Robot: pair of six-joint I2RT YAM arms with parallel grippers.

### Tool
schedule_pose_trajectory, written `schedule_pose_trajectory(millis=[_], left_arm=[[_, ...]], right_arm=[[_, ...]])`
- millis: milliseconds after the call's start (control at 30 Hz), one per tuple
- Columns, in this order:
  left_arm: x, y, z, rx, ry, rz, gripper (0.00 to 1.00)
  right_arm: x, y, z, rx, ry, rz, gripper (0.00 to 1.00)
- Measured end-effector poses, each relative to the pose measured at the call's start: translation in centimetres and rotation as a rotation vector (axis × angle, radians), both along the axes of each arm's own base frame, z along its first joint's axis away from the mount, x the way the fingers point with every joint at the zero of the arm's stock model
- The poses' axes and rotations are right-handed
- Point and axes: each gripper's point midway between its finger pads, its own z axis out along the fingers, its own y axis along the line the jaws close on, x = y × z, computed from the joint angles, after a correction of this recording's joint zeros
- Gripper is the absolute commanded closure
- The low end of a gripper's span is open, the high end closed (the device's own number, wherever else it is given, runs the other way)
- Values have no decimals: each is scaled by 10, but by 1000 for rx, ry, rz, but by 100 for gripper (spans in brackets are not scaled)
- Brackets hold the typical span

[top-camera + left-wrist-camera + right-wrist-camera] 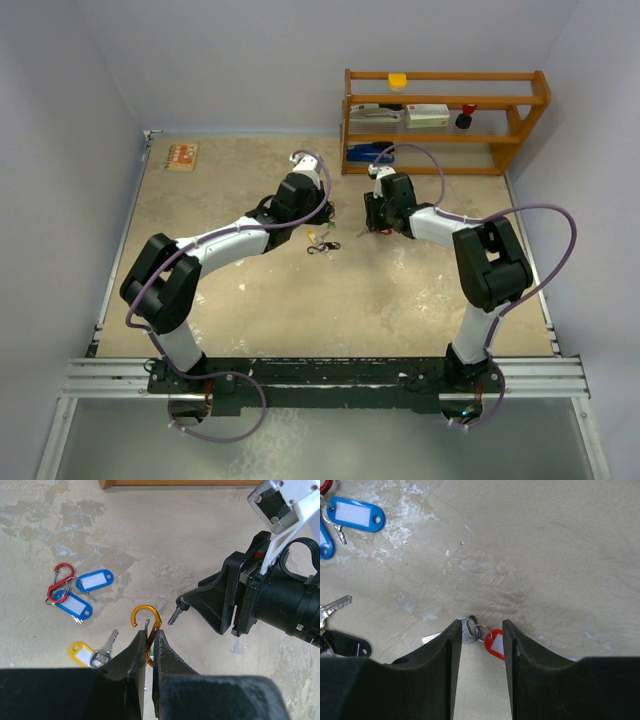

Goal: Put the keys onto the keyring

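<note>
My left gripper [150,632] is shut on an orange figure-8 clip [146,621], whose open hook sticks out past the fingertips well above the table. My right gripper [481,627] is open low over the table. A silver key [469,629] with a red tag [494,643] lies between its jaws, the key's head against the left finger. In the left wrist view that key's blade [175,615] pokes out from under the right gripper [220,600], close to the clip. Two blue-tagged keys [94,581] hang on a red clip [60,581]. A yellow-tagged key [86,654] lies near them.
A wooden shelf [440,120] with small items stands at the back right, just behind both grippers. A small orange object [182,156] lies at the back left. The loose keys lie in a cluster [322,243] between the two arms. Blue tags [356,514] show in the right wrist view.
</note>
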Motion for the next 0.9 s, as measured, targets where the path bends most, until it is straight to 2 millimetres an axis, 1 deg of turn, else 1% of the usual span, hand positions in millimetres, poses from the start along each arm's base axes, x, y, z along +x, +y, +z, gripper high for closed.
schedule_pose_trajectory(millis=[100, 267, 533, 900], left_arm=[[0, 1, 0, 0, 0, 2, 100], [1, 1, 0, 0, 0, 2, 100], [1, 1, 0, 0, 0, 2, 100], [1, 1, 0, 0, 0, 2, 100]], right_arm=[[4, -1, -4, 3, 3, -4, 62], [3, -4, -11, 12, 24, -4, 64], [4, -4, -10, 35, 29, -1, 70], [1, 2, -10, 65, 40, 21, 71]])
